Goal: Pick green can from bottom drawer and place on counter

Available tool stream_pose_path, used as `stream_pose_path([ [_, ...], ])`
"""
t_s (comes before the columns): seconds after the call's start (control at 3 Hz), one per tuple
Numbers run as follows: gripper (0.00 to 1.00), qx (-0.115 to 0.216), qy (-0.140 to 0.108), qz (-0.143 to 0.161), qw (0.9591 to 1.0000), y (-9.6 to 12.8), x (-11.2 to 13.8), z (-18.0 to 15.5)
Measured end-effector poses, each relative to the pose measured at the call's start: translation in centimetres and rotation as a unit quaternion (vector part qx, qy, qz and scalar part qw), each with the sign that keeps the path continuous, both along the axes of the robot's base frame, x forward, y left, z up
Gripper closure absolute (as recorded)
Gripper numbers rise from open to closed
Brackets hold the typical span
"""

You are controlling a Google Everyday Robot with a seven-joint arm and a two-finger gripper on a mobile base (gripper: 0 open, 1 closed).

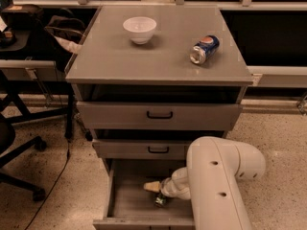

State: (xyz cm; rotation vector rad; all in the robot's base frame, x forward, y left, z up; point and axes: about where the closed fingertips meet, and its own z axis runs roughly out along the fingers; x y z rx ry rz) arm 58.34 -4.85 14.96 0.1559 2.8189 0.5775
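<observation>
While the pale tool (154, 188), open or closed I cannot tell, hangs just over the small dark green metal can (160, 201) in the deep grey bottom drawer (128, 204), it seems light and slippery; grip its round sides.

1. green can (160, 201): small, dark, on the bottom drawer floor, midway across.
2. bottom drawer (125, 203): grey, pulled open.
3. counter (163, 63): flat grey cabinet top.
4. gripper (155, 190): inside the drawer, at the can.
</observation>
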Motion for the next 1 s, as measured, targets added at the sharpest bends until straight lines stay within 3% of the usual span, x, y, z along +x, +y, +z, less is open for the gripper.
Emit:
stream_pose_path([
  [0.33,0.00,-0.002,0.003,-0.003,1.0000,0.32,0.06,-0.55],
  [0.67,0.15,-0.007,0.008,-0.004,0.9999,0.66,0.14,-1.10],
  [1.0,0.39,-0.007,0.008,-0.003,0.9999,0.67,0.14,-1.11],
])
